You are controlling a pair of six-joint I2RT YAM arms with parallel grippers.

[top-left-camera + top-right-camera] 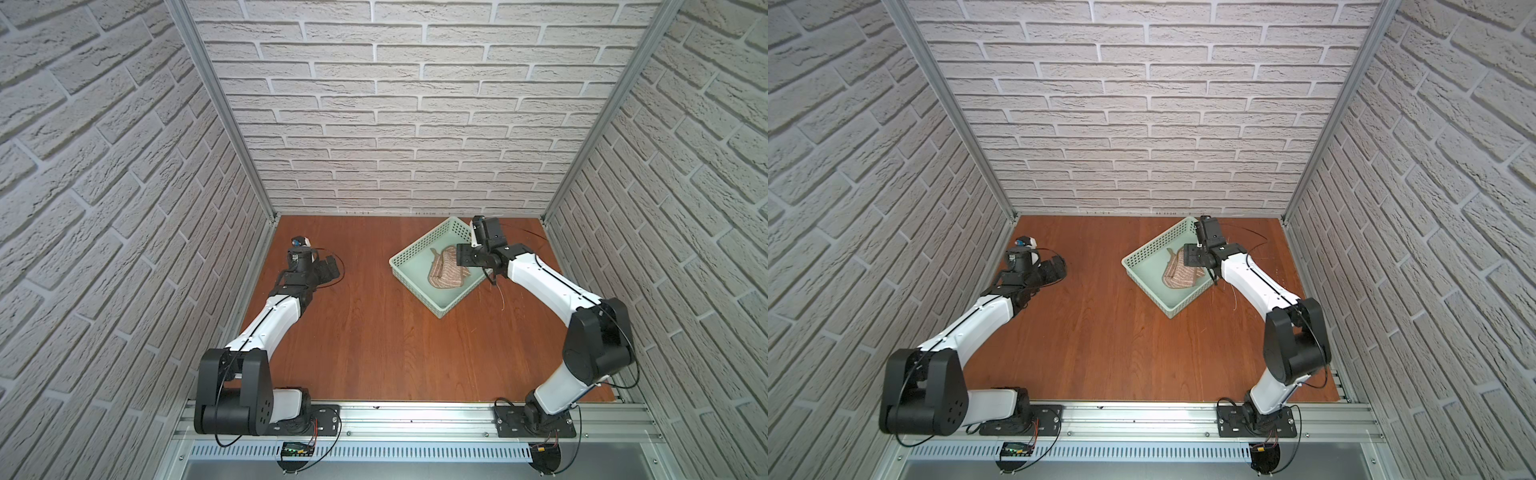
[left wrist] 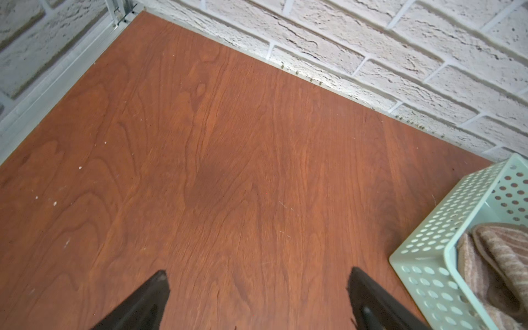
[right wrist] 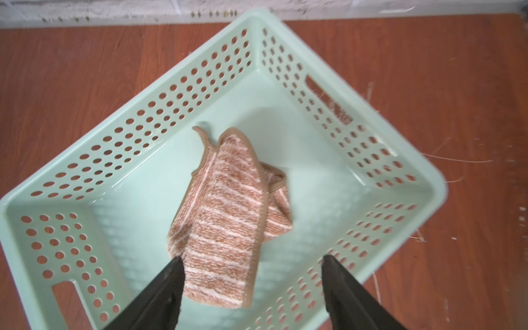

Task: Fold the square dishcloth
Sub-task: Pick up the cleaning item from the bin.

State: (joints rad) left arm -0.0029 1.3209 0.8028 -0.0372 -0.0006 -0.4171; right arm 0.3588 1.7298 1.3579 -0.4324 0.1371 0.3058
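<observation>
Softly rumpled striped dishcloth (image 3: 225, 217) inside perforated plastic basket (image 3: 200, 71)

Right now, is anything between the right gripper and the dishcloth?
Nothing visible. The dishcloth lies crumpled inside the basket, which is open on top. The right gripper hangs right above the dishcloth, jaws apart. The basket walls ring it only at the sides.
</observation>
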